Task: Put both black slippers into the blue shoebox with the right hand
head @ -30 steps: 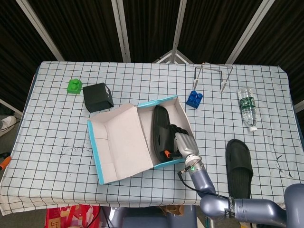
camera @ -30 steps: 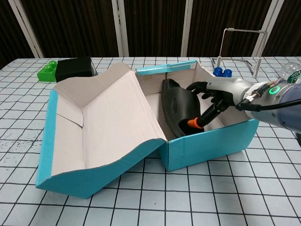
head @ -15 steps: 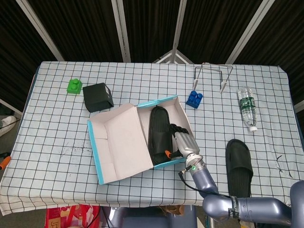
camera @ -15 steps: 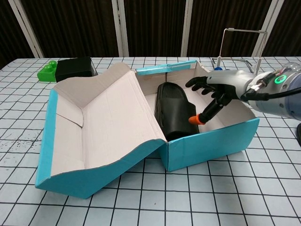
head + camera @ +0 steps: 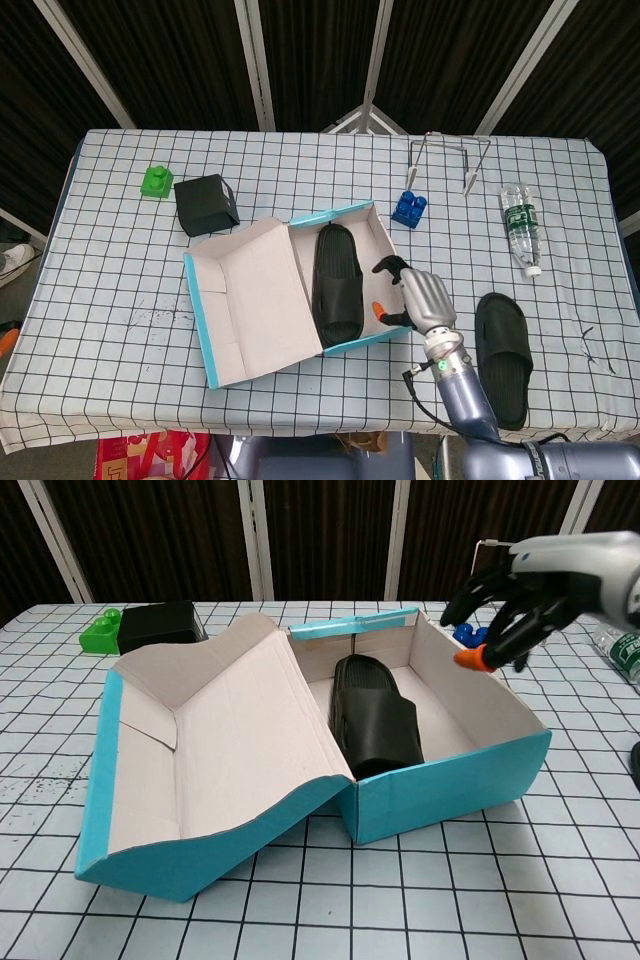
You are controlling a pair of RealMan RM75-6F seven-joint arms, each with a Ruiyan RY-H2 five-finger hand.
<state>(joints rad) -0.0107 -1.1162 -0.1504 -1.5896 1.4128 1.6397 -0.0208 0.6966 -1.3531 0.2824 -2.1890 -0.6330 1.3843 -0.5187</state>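
The blue shoebox (image 5: 385,238) (image 5: 450,780) stands open near the table's middle, its lid folded out to the left. One black slipper (image 5: 336,283) (image 5: 374,716) lies flat inside it, along the left side. My right hand (image 5: 419,296) (image 5: 530,583) hovers above the box's right wall, fingers spread and holding nothing. The second black slipper (image 5: 503,343) lies on the table to the right of the box; in the chest view only its edge (image 5: 636,766) shows. Only the tip of my left hand is visible, at the head view's left edge.
A black box (image 5: 206,203) and a green block (image 5: 155,181) sit at the back left. A blue block (image 5: 409,208), a wire stand (image 5: 447,158) and a water bottle (image 5: 521,226) lie behind and right of the shoebox.
My right hand let go of the slipper, which settled flat in the box. The hand then rose and drew back to the right, out of the box.
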